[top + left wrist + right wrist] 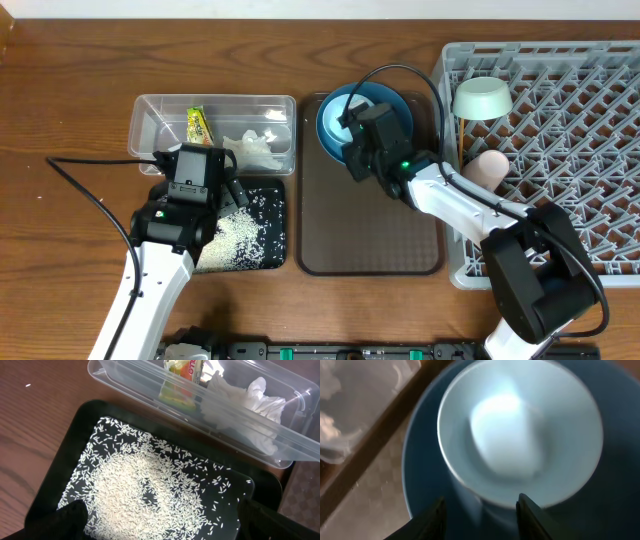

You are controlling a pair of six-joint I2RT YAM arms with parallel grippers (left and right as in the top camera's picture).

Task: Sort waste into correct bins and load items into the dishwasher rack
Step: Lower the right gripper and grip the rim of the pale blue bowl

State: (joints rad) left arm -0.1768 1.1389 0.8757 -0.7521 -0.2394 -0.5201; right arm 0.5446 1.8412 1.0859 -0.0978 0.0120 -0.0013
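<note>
Your right arm reaches across the brown serving tray [370,235]. Its tool [482,510] is half-parted at the near rim of the light blue bowl [520,435], but blur hides whether it grips. The bowl sits mouth-up on the dark blue plate [398,98] at the tray's far end. Left of that tray, your left tool [160,522] hangs wide above the rice [145,490] in the black tray [75,430].

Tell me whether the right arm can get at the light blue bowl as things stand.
Probably yes. The right gripper hangs just above the light blue bowl, which sits on the dark blue plate. Its fingers are spread over the bowl's near rim, and nothing lies between them.
</note>
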